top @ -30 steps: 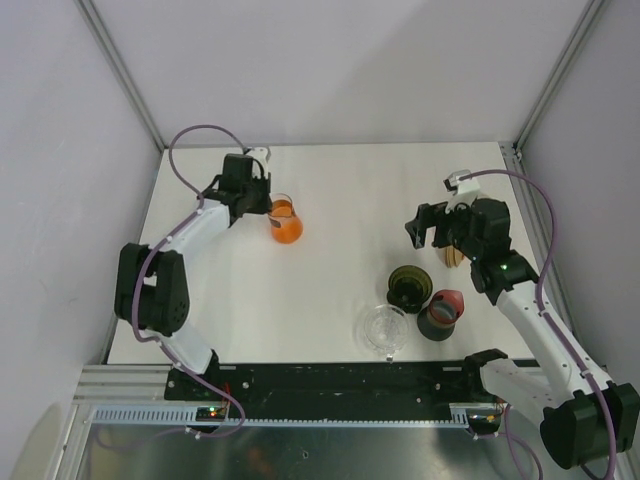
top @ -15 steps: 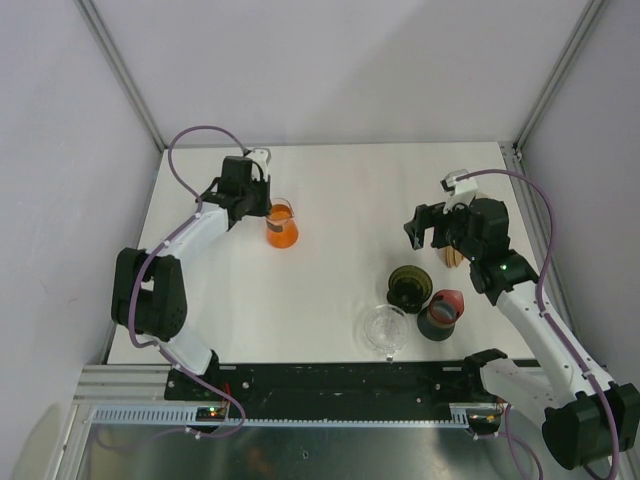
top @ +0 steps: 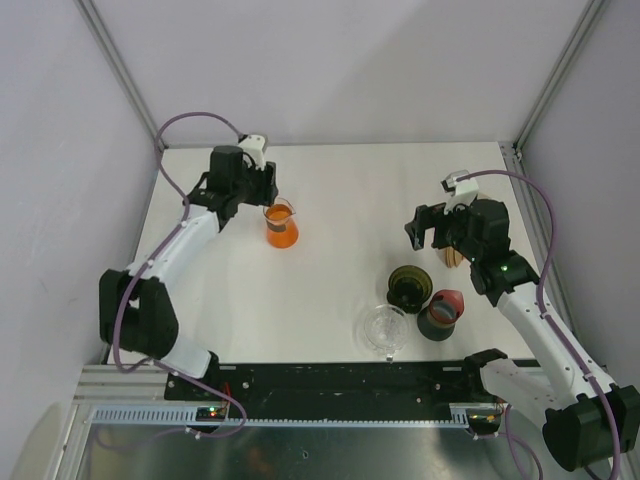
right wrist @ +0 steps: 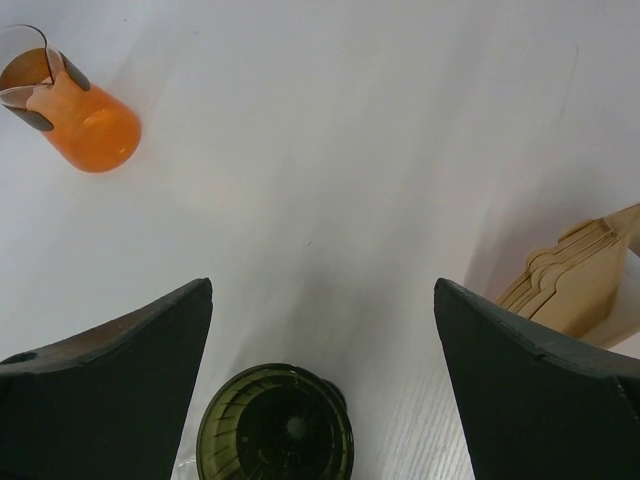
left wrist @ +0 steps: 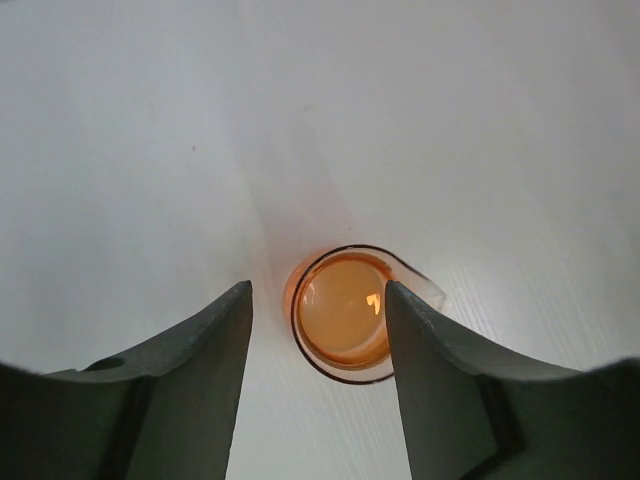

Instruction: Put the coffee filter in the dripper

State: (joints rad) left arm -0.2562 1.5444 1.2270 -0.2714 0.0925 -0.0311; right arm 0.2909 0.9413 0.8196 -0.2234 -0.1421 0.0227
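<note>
The stack of tan coffee filters (top: pixel 452 258) is sitting near the right edge of the table (top: pixel 340 180), partly tucked under the right wrist in the top view. In the right wrist view it is showing just off the right finger (right wrist: pixel 585 285). The dark green ribbed dripper (top: pixel 410 285) is standing just in front of it, toward the arm bases. Its bowl is showing only its own ribs in the right wrist view (right wrist: pixel 275 425).

The right pincer (top: pixel 430 228) is hanging over the bare table beyond the dripper. Its fingers are spread wide (right wrist: pixel 322 290) and are gripping nothing.

A clear glass vessel (top: pixel 385 328) and a red-rimmed cup (top: pixel 442 312) are crowding the dripper's near side, close to the table's front edge. The middle and far stretch of the table are lying open between the two arms.

On the left, the orange beaker (top: pixel 282 225) is standing upright and well apart from the dripper group. The left pincer (top: pixel 262 185) is hovering over it. In its own wrist view the fingers are standing apart on either side of the beaker's mouth (left wrist: pixel 345 310), holding nothing (left wrist: pixel 318 300).

A second ago this pincer was closed on the beaker. It has since let go, and the arm has risen almost straight up. The beaker is staying almost where it was, and the right arm is holding its earlier pose.
</note>
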